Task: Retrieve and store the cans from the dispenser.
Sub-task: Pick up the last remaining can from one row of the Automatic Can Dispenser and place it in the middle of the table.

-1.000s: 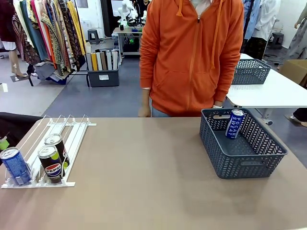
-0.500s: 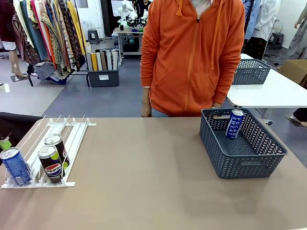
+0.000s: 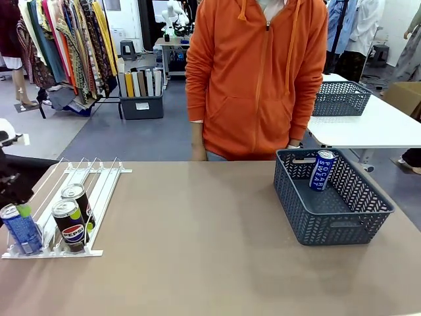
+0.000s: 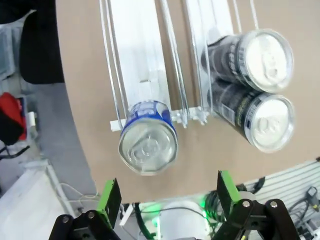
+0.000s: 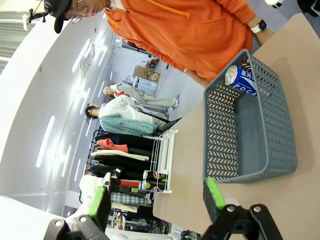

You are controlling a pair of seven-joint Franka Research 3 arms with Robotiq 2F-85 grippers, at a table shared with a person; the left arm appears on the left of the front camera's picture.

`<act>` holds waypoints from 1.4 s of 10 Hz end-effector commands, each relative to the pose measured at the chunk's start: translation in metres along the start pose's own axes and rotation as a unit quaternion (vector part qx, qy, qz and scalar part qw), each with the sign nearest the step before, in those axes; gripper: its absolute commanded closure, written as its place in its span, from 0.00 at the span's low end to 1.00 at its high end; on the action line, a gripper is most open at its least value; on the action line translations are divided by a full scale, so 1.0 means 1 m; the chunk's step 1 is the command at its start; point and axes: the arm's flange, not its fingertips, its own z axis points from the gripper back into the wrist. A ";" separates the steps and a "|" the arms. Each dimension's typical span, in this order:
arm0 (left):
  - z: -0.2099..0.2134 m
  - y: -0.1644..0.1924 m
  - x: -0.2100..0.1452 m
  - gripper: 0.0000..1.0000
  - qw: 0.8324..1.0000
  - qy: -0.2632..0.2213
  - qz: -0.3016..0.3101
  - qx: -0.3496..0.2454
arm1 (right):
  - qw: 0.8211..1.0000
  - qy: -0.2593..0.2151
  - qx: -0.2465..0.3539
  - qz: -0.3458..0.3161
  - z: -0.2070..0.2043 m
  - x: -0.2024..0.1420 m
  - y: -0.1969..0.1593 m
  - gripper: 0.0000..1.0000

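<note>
- We are counting one can as stored: a blue Pocari Sweat can [image 3: 322,170] is leaning against the far wall of the dark grey lattice basket [image 3: 368,209], which is sitting on the right of the tabletop [image 3: 210,257].
- Three cans are waiting in the white dispenser [image 3: 102,187] on the left. A blue can [image 4: 148,140] is sitting at the low front end of one lane. In the neighbouring lane, a black Pepsi can [image 3: 71,224] is touching a second Pepsi can [image 3: 79,199] behind it.
- We are holding our left gripper [image 4: 167,195] wide and empty just by the blue can, with the can's silver top lying ahead between the green pads.
- We are keeping our right gripper [image 5: 156,197] wide and empty too, well apart from the dispenser and looking towards the basket.
- We are judging the task roughly a quarter done, with the blue can looking like the next one to grasp.
- A person in an orange hoodie [image 3: 260,72] is standing at the far side, hands off the tabletop.
</note>
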 end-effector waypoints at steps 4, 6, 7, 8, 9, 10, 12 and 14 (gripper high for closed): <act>-0.054 0.001 0.021 0.00 0.998 -0.009 0.039 0.056 | 1.000 -0.009 0.011 0.013 -0.001 0.004 0.002 0.00; -0.056 0.004 0.022 0.00 0.998 0.003 0.037 0.054 | 1.000 -0.009 0.011 0.013 -0.001 0.004 0.002 0.00; -0.056 0.007 0.023 0.00 0.998 0.011 0.037 0.045 | 1.000 -0.009 0.011 0.013 -0.001 0.004 0.002 0.00; -0.056 0.008 0.023 0.00 0.998 0.014 0.038 0.044 | 1.000 -0.009 0.011 0.013 -0.001 0.004 0.002 0.00; -0.058 0.010 0.024 0.00 0.998 0.022 0.040 0.044 | 1.000 -0.009 0.011 0.013 -0.001 0.004 0.002 0.00; -0.060 0.011 0.026 0.00 0.998 0.028 0.039 0.035 | 1.000 -0.009 0.011 0.013 -0.001 0.004 0.002 0.00; -0.060 0.011 0.026 0.00 0.998 0.026 0.044 0.032 | 1.000 -0.009 0.011 0.013 -0.001 0.004 0.002 0.00; -0.060 0.012 0.026 1.00 0.998 0.023 0.042 0.027 | 1.000 -0.009 0.011 0.013 -0.001 0.004 0.002 0.00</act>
